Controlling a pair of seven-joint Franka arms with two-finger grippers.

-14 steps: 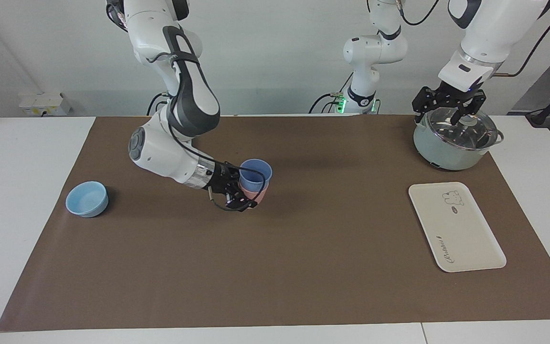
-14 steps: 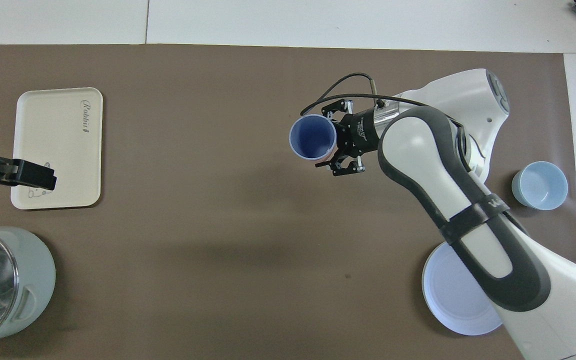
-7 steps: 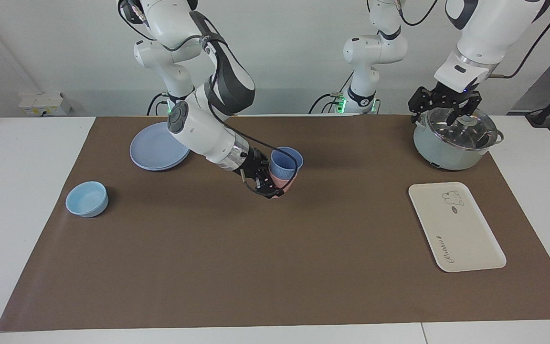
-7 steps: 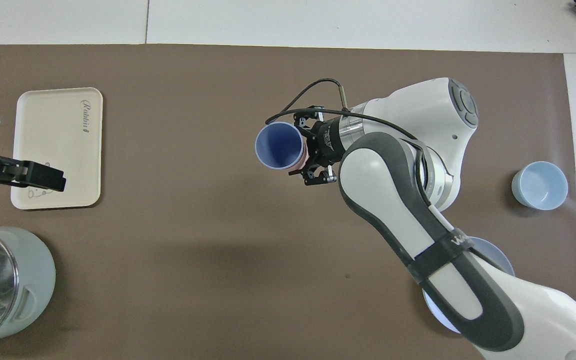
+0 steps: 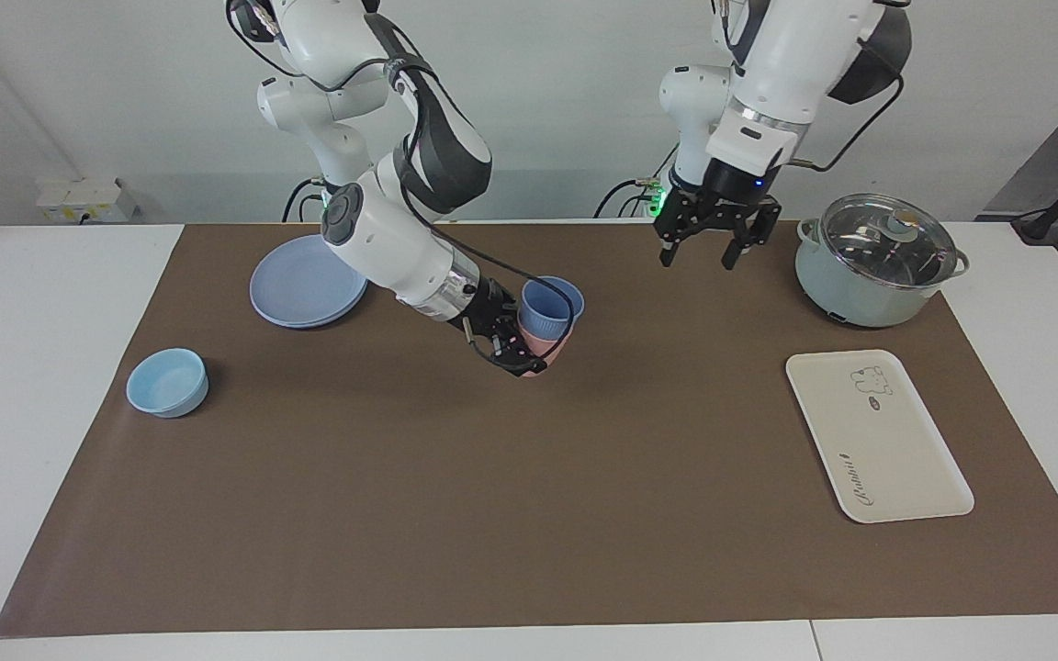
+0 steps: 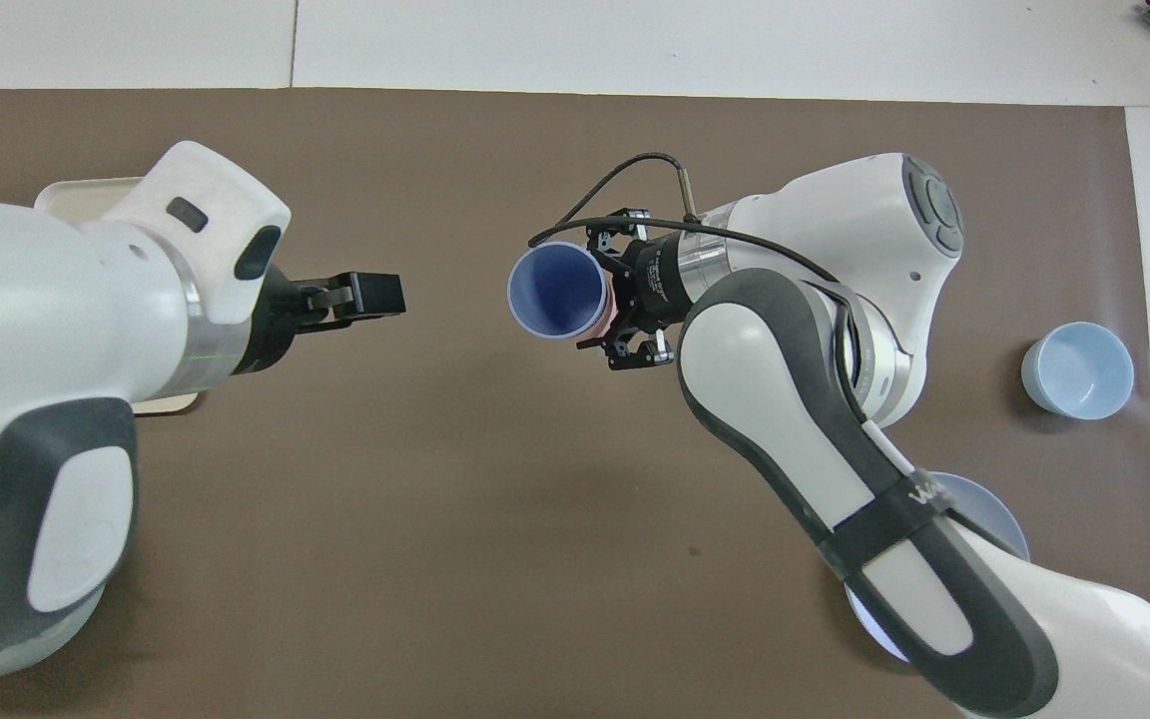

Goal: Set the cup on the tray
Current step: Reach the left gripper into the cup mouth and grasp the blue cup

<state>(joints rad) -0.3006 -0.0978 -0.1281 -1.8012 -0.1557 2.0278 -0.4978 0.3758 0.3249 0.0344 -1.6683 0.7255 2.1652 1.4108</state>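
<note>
White arms [image 5: 382,239] — grey panels, black cables

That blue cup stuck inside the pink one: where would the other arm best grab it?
Probably the blue cup's upper wall near the rim, coming from above. Only that part stands clear of the pink cup, which the right gripper clamps from the side. The open mouth lets the open left gripper pinch the wall.

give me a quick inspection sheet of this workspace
surface: brown mat on white table.
job's things: periwinkle cup nested in pink cup, held up over mat; tray bare.
clutter: blue plate, light-blue bowl, lidded pot.
grippers: right gripper shut on pink cup; left gripper open, in the air over the mat.
cables: black cable loops by right gripper.
surroundings: wall sockets.
</note>
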